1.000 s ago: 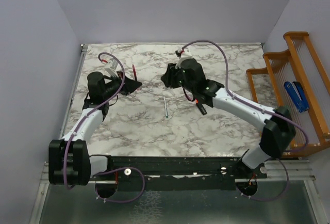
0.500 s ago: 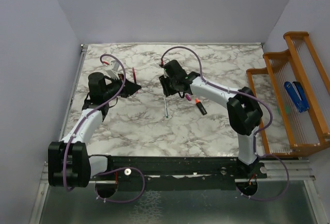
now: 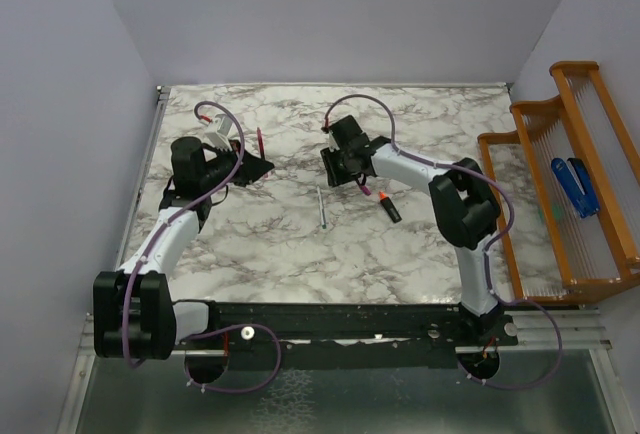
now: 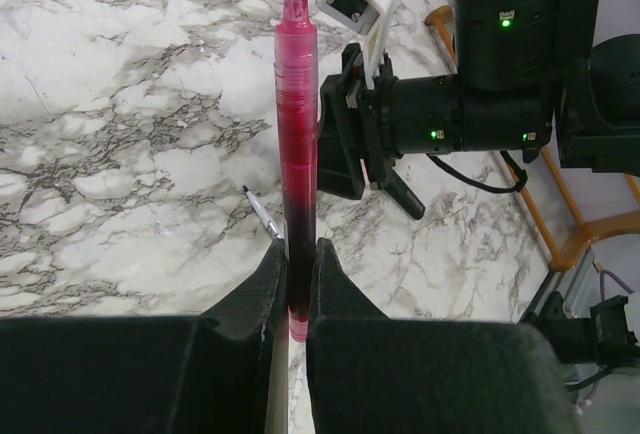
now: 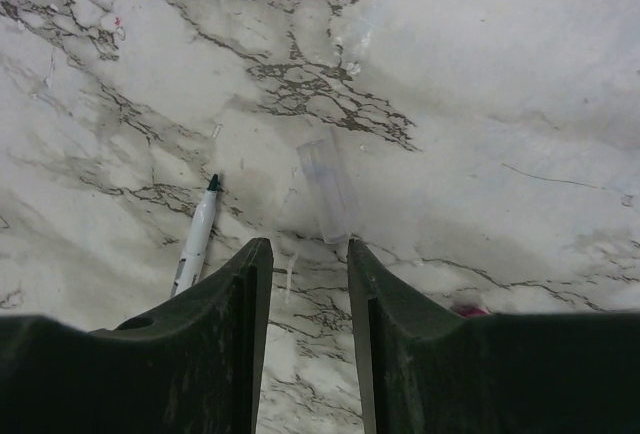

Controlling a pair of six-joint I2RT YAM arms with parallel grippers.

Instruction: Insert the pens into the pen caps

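Note:
My left gripper (image 4: 297, 246) is shut on the lower end of the slim red-pink pen (image 4: 298, 104), which stands up with its pale tip on top; both show in the top view (image 3: 262, 164), pen (image 3: 260, 141). My right gripper (image 5: 305, 244) is open and low over the table, with a clear translucent cap (image 5: 328, 189) lying just past its fingertips. The silver-grey pen (image 5: 198, 234) lies left of it, also in the top view (image 3: 322, 209). A magenta cap (image 5: 468, 306) peeks out beside the right finger. The black marker with orange end (image 3: 389, 205) lies right of the right gripper (image 3: 335, 169).
A wooden rack (image 3: 560, 174) with a blue object (image 3: 573, 186) stands off the table's right edge. Grey walls close in the left side and back. The right arm's wrist (image 4: 480, 114) sits close in front of the left gripper.
The right arm has folded inward, its elbow swinging toward the table's middle, while its gripper came down low near the centre. The left gripper still holds the red-pink pen, barely moved.

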